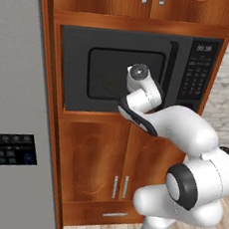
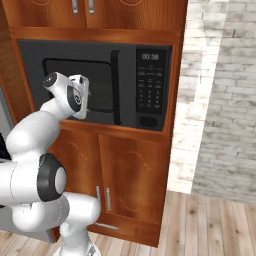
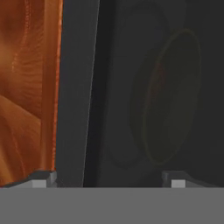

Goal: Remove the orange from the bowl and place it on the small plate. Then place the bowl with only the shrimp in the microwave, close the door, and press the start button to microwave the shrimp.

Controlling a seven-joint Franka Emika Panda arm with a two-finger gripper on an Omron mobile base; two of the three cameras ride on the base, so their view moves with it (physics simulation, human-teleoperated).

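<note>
The microwave (image 1: 138, 74) sat shut in the wooden wall of cupboards, and its dark door (image 1: 118, 73) was closed flat. In the hand view, a faint round shape showed through the door's dark window (image 3: 175, 96), with a small reddish bit inside it, but it was too dim to tell what it was. The gripper (image 3: 109, 179) was right up close in front of that door, pointing straight at the glass. Its two small fingers (image 3: 43, 180) were spread wide apart, with nothing between them. To one side of the gripper in the hand view was the brown wood (image 3: 26, 87) of the cupboard frame, just past the door's grey edge. The button panel (image 2: 150, 82) with its little clock was on the far side of the door's handle (image 2: 116, 87) from the gripper. Two cupboard doors (image 2: 132, 177) were below the gripper. A grey fridge (image 1: 12, 126) stood off to the robot's left, and a pale brick wall (image 2: 220, 100) stood off to its right. The floor (image 2: 200, 225) was light wood.
</note>
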